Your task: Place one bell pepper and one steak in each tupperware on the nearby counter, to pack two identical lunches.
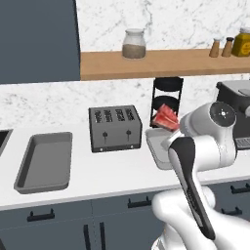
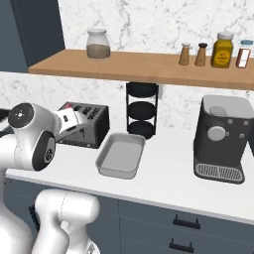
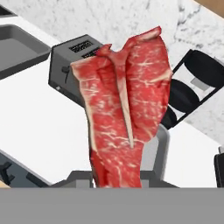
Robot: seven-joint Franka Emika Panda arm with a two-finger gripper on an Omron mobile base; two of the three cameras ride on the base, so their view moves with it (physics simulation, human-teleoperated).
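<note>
The claw, its tips hidden, seems clenched on the steak (image 3: 124,113) in front of the toaster and a tupperware (image 2: 120,155).

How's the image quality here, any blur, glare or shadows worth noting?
Hand view: the steak is close up and slightly soft, with flat, even light. Left base view: the toaster casts only a faint shadow on the counter. Right base view: crisp, with no glare on the coffee machine.
</note>
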